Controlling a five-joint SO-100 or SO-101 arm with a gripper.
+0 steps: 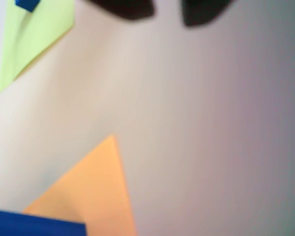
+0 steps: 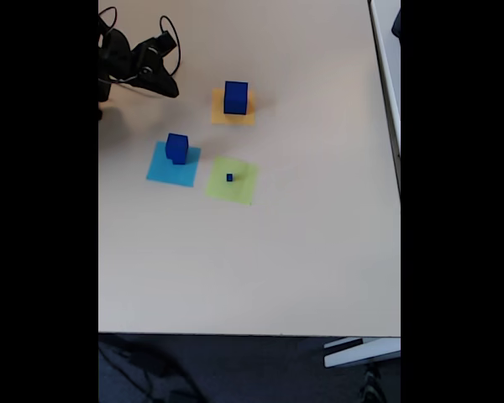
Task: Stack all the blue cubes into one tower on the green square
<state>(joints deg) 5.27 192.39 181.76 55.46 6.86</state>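
Wrist view: blurred. Two dark finger shapes at the top edge, gripper (image 1: 167,14) with a clear gap between them, so jaws apart and nothing held. Green square (image 1: 37,34) top left with the tiny cube (image 1: 27,4) on it, cut by the frame edge. Orange square (image 1: 91,194) low centre, and the top of the large cube (image 1: 37,224) at the bottom left edge.

Fixed view: gripper (image 2: 164,84) near the table's top left corner, above the table (image 2: 302,252). Large cube (image 2: 235,96) on the orange square (image 2: 233,116), medium cube (image 2: 177,148) on the light-blue square (image 2: 173,166), tiny cube (image 2: 229,177) alone near the middle of the green square (image 2: 232,180). No fourth cube made out.

Risk: the tiny cube sits where the base belongs; setting the large one onto it would likely tip or slide. It probably needs moving off first, and its size makes a pinch easy to miss.
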